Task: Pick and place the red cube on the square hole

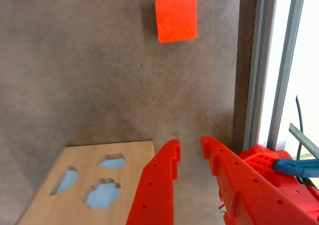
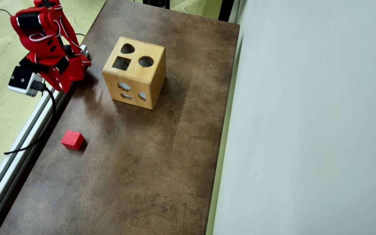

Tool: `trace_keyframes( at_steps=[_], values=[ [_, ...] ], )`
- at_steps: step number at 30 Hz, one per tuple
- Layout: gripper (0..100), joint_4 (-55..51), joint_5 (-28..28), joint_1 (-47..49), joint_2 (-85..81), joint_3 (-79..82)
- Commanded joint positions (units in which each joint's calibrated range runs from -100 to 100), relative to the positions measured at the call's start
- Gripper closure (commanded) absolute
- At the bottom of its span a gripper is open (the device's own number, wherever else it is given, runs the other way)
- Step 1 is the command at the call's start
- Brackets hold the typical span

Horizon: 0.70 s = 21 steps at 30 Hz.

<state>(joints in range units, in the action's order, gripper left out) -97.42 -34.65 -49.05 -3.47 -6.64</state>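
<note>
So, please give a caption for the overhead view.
Red cube lies apart from wooden box; claw empty.

Your red arm sits folded up at the table's left edge in the overhead view, links stacked tight, white cables looping across them. The gripper points down toward that table edge, hanging over the rim rather than out over the middle. In the wrist view, the gripper comes in from the bottom, its two red fingers parted with a narrow gap between the tips. Nothing sits between them, only bare table beneath.
</note>
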Motion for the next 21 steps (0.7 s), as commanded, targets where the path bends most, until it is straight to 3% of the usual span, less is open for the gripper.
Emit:
trace_keyframes(
  at_steps=[1, 13, 21],
  values=[
    [92, 0.6, -0.3, -0.3, 4.2, -1.2],
    [92, 14.5, -0.8, -1.9, 18.3, -1.0],
    [92, 14.9, -7.3, -8.3, 20.6, -1.0]
  ],
)
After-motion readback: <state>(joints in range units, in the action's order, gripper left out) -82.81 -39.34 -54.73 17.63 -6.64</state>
